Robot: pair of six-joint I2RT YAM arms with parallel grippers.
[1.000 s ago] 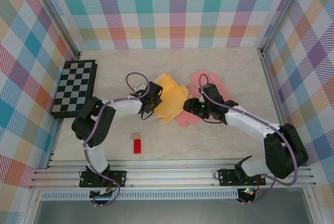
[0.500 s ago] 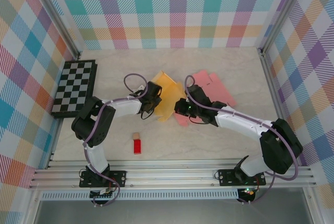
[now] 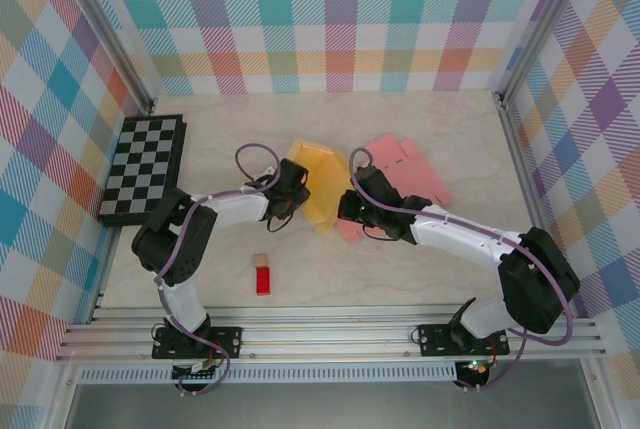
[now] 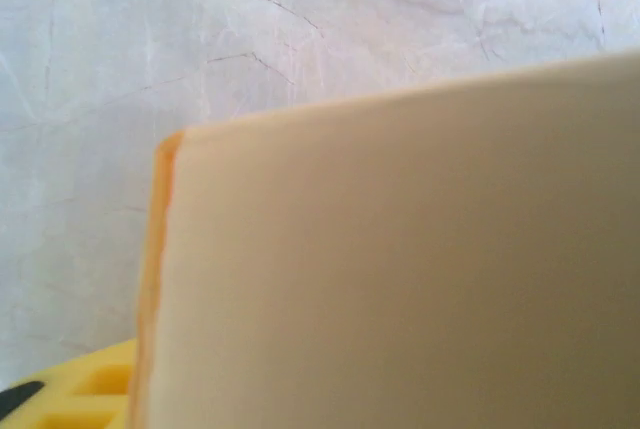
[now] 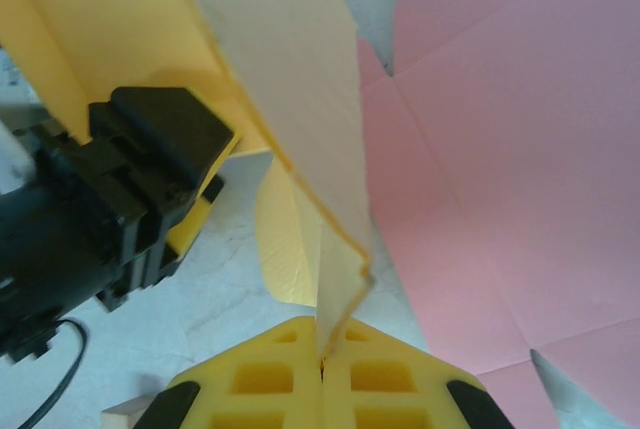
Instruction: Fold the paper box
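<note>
Seen from above, the yellow paper box (image 3: 318,181) stands half-formed in the middle of the table (image 3: 420,269), nearer its far edge and overlapping a flat pink sheet (image 3: 405,164). The left gripper (image 3: 292,194) and right gripper (image 3: 347,207) flank it, apparently bracing opposite walls. At the left wrist, the paper box (image 4: 400,249) looms close, and I cannot tell whether those jaws are spread or closed. At the right wrist, the right gripper (image 5: 322,379) is pressed together, pinching a flap edge, probably to keep it upright for creasing.

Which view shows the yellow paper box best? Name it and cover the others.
Top external: the whole yellow paper box shows, partly folded. The right wrist view gives one flap up close, pinched in the right pincer. The left wrist view gives a blurred pale panel.
</note>
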